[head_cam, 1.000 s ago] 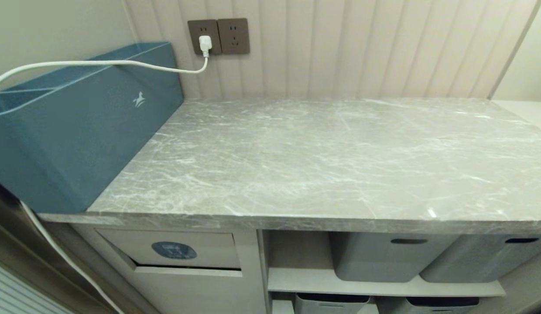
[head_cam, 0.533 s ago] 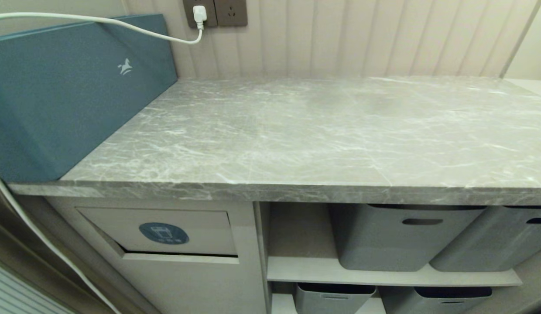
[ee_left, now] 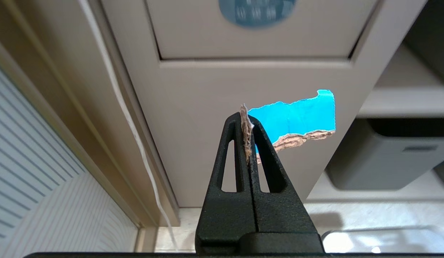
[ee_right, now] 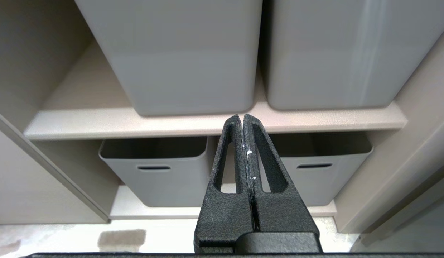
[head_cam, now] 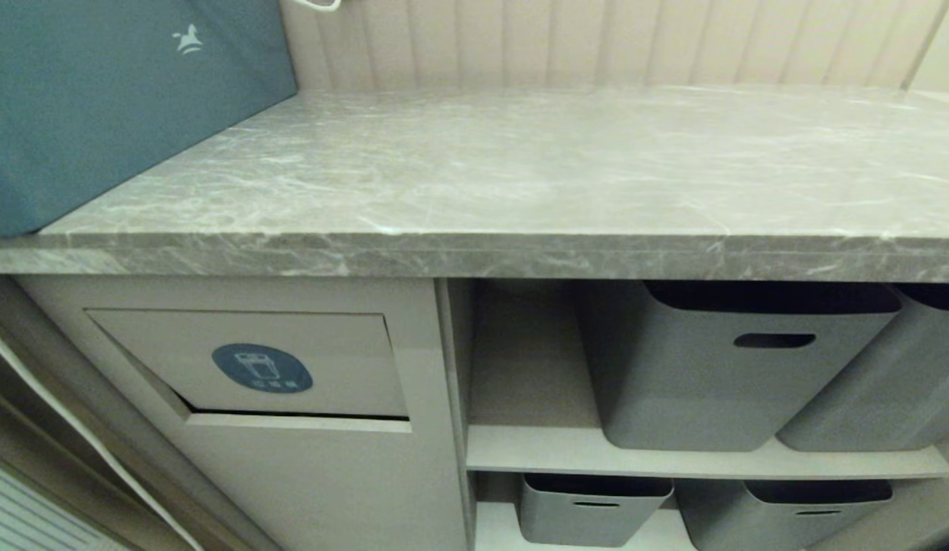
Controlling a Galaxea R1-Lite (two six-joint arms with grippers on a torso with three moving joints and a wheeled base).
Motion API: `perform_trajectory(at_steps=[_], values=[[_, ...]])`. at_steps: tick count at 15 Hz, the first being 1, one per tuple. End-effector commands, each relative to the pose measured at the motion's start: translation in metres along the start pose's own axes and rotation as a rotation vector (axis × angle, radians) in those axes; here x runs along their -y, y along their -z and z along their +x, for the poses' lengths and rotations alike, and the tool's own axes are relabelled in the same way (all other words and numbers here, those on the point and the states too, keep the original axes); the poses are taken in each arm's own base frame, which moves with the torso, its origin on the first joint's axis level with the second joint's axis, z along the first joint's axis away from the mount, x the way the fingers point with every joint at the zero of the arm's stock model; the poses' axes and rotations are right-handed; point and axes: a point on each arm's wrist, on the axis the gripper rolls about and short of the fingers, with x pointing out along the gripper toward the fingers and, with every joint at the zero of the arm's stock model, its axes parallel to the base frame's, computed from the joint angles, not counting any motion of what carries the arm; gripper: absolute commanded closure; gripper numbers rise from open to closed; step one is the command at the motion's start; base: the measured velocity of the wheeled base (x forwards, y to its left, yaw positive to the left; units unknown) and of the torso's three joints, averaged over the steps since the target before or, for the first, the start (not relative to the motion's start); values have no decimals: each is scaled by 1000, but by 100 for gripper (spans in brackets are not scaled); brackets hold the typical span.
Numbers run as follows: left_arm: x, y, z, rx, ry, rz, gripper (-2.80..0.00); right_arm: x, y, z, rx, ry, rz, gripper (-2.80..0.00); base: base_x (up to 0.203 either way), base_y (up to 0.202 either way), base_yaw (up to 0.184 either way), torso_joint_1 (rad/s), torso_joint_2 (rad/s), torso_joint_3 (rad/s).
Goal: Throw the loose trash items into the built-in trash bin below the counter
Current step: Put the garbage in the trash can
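The built-in trash bin carries a blue oval sticker with a white bin icon; its small lettering cannot be read. The teal-blue box on the desk bears a small white horse mark. The left end effector pinches a turquoise cardboard scrap just below the bin's flap. The right end effector, pressed together and empty, faces the grey tubs.

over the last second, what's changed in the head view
The camera sank, nothing on the scene itself moved: the counter slid up the picture, the wall sockets dropped out of view, and the bin flap and grey tubs now show more fully. No arm appears there. The flap is ajar as before. The left gripper pinches a turquoise cardboard scrap.
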Motion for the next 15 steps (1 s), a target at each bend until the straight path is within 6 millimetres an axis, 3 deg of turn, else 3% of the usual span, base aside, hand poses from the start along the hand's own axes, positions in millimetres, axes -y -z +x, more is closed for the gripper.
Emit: perform_trajectory(at_steps=[1, 5, 8, 12, 15], values=[[0, 0, 0, 3, 11, 22, 0, 0, 0, 0, -2, 1, 0, 0, 0, 0, 0, -124, 447, 325], [1, -30, -7, 65, 82, 38, 0, 0, 0, 0, -2, 0, 0, 0, 0, 0, 0, -39, 167, 121], [0, -63, 6, -8, 113, 25, 0, 0, 0, 0, -1, -1, -6, 0, 0, 0, 0, -1, 11, 11], [-4, -102, 60, -153, 122, -55, 0, 0, 0, 0, -1, -1, -3, 0, 0, 0, 0, 0, 0, 0], [-6, -104, 110, -279, 120, -114, 0, 0, 0, 0, -1, -1, -3, 0, 0, 0, 0, 0, 0, 0]])
